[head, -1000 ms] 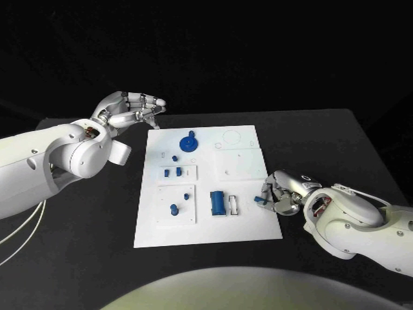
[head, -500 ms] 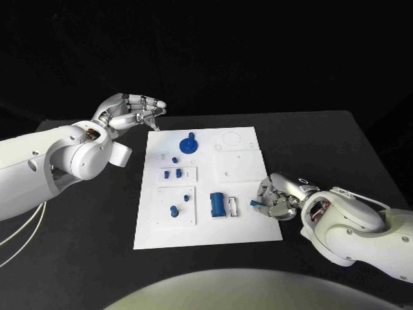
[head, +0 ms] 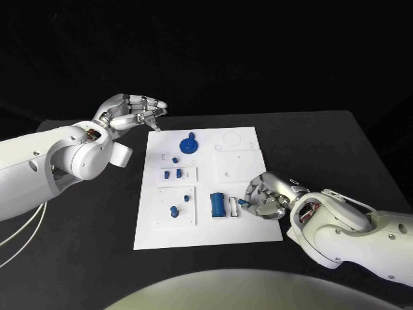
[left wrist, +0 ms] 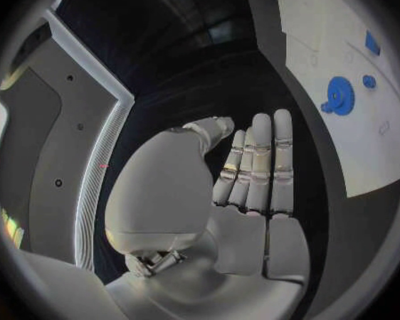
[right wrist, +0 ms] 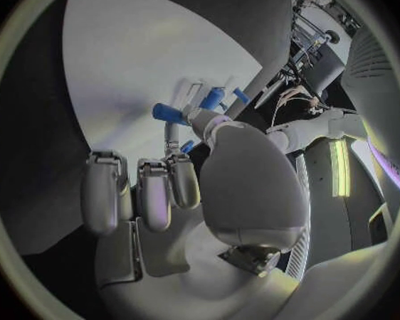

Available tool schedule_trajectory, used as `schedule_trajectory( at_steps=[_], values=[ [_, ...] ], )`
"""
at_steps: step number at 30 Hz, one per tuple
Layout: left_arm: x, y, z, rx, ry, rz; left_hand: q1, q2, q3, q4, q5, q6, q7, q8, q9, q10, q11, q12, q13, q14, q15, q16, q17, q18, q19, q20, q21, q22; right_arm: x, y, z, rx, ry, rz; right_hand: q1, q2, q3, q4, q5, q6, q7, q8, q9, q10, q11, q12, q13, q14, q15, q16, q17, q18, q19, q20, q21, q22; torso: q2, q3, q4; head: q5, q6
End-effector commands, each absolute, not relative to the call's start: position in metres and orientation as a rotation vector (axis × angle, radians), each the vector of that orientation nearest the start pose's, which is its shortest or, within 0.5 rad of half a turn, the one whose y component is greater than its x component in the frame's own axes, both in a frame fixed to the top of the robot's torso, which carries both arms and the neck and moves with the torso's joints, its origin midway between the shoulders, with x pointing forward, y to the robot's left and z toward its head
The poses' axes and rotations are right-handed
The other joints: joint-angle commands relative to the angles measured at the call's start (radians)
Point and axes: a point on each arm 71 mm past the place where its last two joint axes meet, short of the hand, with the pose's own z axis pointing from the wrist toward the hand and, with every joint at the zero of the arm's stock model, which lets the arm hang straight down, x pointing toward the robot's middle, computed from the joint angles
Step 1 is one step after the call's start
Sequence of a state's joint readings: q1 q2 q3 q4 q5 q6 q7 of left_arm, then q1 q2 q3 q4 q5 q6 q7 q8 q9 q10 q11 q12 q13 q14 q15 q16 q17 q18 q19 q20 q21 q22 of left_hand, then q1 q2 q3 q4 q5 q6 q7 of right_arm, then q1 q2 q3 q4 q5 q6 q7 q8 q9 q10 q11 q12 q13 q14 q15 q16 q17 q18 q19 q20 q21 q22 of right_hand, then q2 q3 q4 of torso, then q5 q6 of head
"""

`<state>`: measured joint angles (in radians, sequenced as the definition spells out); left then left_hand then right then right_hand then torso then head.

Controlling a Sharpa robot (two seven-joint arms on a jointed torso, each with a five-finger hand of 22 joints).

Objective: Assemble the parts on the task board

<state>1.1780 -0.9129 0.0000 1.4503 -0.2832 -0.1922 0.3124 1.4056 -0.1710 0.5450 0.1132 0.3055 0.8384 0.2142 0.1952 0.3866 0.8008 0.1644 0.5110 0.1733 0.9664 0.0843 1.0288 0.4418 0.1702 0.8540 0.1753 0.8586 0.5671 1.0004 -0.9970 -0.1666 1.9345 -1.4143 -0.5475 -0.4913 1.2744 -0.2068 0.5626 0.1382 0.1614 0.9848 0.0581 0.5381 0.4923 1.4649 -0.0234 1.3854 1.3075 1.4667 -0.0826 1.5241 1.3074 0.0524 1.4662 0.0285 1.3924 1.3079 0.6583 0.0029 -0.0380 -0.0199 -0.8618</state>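
Black table (head: 95,245) with white task board (head: 239,226) lying flat in the middle. Left hand (head: 130,111) hovering off the board's far left corner, over bare table, fingers loosely curled in head view; straight and side by side in left wrist view (left wrist: 253,171), nothing in them, so open and empty. Right hand (head: 265,197) down at the board's right edge, near half, fingers bunched tight. Small blue part (head: 242,203) pinched at the fingertips, poking out toward the board's centre; same blue part (right wrist: 169,112) seen in right wrist view held between thumb and a finger above the white surface, other fingers (right wrist: 138,192) folded down.

On the board: blue gear (head: 188,141) with round toothed head in the far left section, also visible in left wrist view (left wrist: 339,96). Tiny blue peg (head: 175,159) just nearer than the gear. Two small blue upright pieces (head: 173,172) on a raised white tile left of centre. Blue knob (head: 174,209) on the nearer left tile, smaller blue peg just beyond it. Tall blue block (head: 217,203) standing near centre, white slotted bracket (head: 231,205) touching or just beside its right face; held part just right of that bracket, contact not clear. Faint ring outline (head: 233,137) on the far right section, plain white square tile (head: 236,165) below it.
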Motion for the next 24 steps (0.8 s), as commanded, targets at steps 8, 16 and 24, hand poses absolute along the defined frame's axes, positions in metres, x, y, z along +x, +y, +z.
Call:
schedule_trajectory(
  at_steps=[8, 16, 24],
  values=[
    [0.497, 0.252, -0.179, -0.853, 1.558, -1.437, 0.001, 0.002, 0.0, -0.006, 0.005, -0.008, 0.01, 0.003, -0.001, -0.008, -0.003, 0.006, -0.001, -0.004, -0.001, -0.006, 0.001, 0.013, -0.005, -0.002, 0.004, 0.001, 0.346, -0.172, -0.275, 0.287, 1.9, 0.652, -0.028, 0.012, 0.035, -0.027, 0.003, 0.006, -0.013, 0.003, 0.008, 0.015, -0.004, 0.005, 0.122, 0.087, -0.005, 0.006, 0.177, -0.02, 0.058, -0.007, 0.008, 0.22, 0.001, -0.0005, 0.0007, 0.006, 0.002],
    [0.497, 0.252, -0.179, -0.852, 1.56, -1.438, 0.001, 0.002, 0.0, -0.006, 0.005, -0.008, 0.01, 0.003, -0.001, -0.008, -0.003, 0.006, -0.001, -0.004, -0.001, -0.006, 0.001, 0.013, -0.005, -0.002, 0.004, 0.001, 0.349, -0.169, -0.28, 0.296, 1.914, 0.643, -0.062, 0.01, 0.031, -0.018, 0.002, 0.008, -0.012, 0.004, 0.013, 0.016, -0.003, 0.005, 0.123, 0.087, -0.004, 0.007, 0.179, -0.02, 0.058, -0.006, 0.009, 0.22, 0.0, -0.0009, 0.0001, 0.005, 0.0],
    [0.497, 0.252, -0.179, -0.852, 1.562, -1.438, 0.001, 0.002, 0.0, -0.006, 0.005, -0.008, 0.01, 0.003, -0.001, -0.008, -0.003, 0.006, -0.001, -0.004, -0.001, -0.006, 0.001, 0.013, -0.005, -0.002, 0.004, 0.001, 0.351, -0.168, -0.285, 0.283, 1.95, 0.619, -0.125, 0.006, -0.003, 0.011, -0.001, 0.015, -0.01, 0.005, 0.022, 0.02, -0.001, 0.01, 0.129, 0.087, -0.003, 0.007, 0.179, -0.021, 0.058, -0.005, 0.01, 0.221, 0.0, -0.0013, 0.0006, 0.005, -0.003]
  ],
)
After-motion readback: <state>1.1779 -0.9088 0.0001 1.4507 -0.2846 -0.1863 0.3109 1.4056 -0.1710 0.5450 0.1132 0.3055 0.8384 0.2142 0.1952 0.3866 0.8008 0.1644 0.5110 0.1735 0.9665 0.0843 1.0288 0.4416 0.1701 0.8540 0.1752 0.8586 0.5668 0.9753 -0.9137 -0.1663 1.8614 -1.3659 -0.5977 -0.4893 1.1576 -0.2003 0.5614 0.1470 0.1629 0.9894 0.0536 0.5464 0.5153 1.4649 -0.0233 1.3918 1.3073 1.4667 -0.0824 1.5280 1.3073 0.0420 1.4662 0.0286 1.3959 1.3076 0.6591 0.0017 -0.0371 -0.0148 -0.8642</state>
